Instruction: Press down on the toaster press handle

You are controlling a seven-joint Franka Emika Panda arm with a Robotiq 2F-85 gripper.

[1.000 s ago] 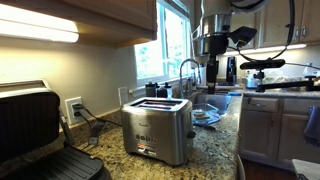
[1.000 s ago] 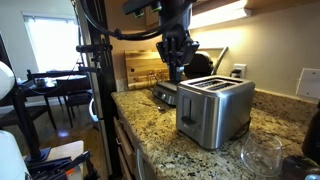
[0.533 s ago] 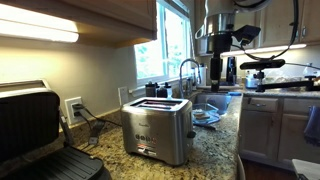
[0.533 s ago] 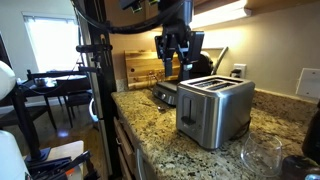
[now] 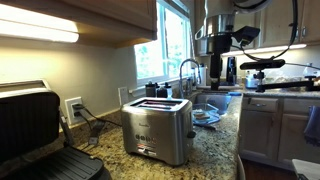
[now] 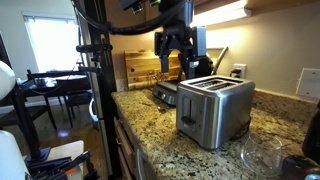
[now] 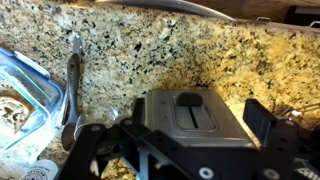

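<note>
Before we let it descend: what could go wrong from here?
1. The claw hangs open, high above one end of the toaster; a slightly off descent may hit the top, not what looks like the handle.
2. An off-centre push could slide or tip the toaster toward the glass bowl.

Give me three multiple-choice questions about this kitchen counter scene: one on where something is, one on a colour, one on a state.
1. Where is the tool relative to the toaster?
A) raised above it, apart
B) pressing its handle
C) inside a slot

2. What colour is the toaster's body?
A) red
B) black
C) silver metal

3. How do the tool's jaws stand?
A) shut on the handle
B) open
C) shut empty

Answers:
1 A: one exterior view shows clear air between them.
2 C: its sides are brushed steel.
3 B: the wrist view shows the fingers spread wide, with the toaster below between them.
</note>
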